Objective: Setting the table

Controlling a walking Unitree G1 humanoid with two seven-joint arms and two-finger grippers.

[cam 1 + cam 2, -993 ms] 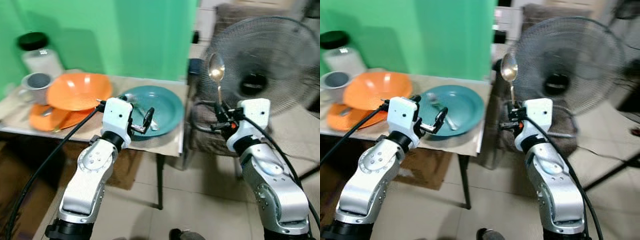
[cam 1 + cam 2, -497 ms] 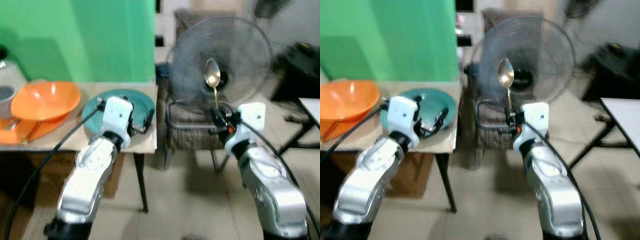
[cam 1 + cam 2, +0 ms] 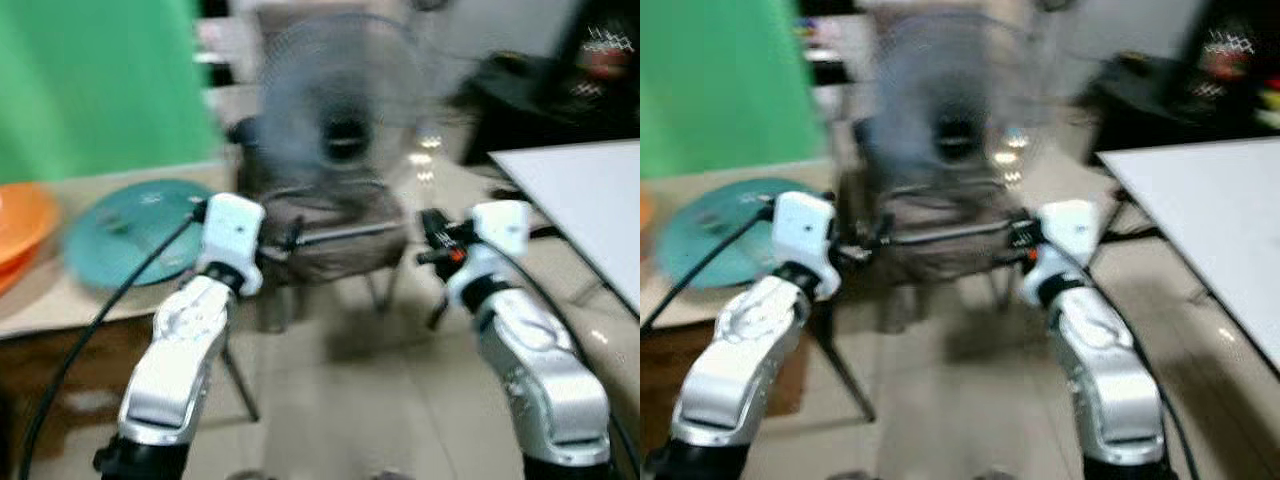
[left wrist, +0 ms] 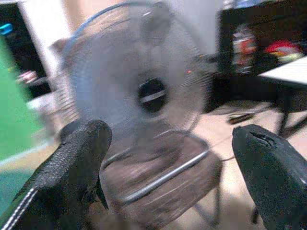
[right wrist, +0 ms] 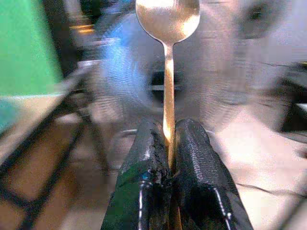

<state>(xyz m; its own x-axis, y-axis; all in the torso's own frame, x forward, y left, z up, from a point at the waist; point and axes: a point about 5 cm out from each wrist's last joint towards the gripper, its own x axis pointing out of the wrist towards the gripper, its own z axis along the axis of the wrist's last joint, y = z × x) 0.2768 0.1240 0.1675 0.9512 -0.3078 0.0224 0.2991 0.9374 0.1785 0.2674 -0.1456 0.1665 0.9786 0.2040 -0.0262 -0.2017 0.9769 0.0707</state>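
Swung right off the teal plate (image 3: 135, 228) toward the white table (image 3: 580, 190); right gripper (image 5: 170, 143) still pinching the spoon (image 5: 168, 28) upright, left gripper (image 4: 168, 158) spread, empty — carrying leg, placement pending.

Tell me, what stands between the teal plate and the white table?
In the left eye view, a chair with a fan on it stands between the teal plate and the white table.

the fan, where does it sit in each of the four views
Left eye view: fan, blurred, top centre, on the chair.
Right eye view: top centre, above the same chair.
Left wrist view: large, between the open left end effector fingers.
Right wrist view: blurred backdrop behind the spoon held by the right end effector.
Shared landmark: the fan's dark hub.
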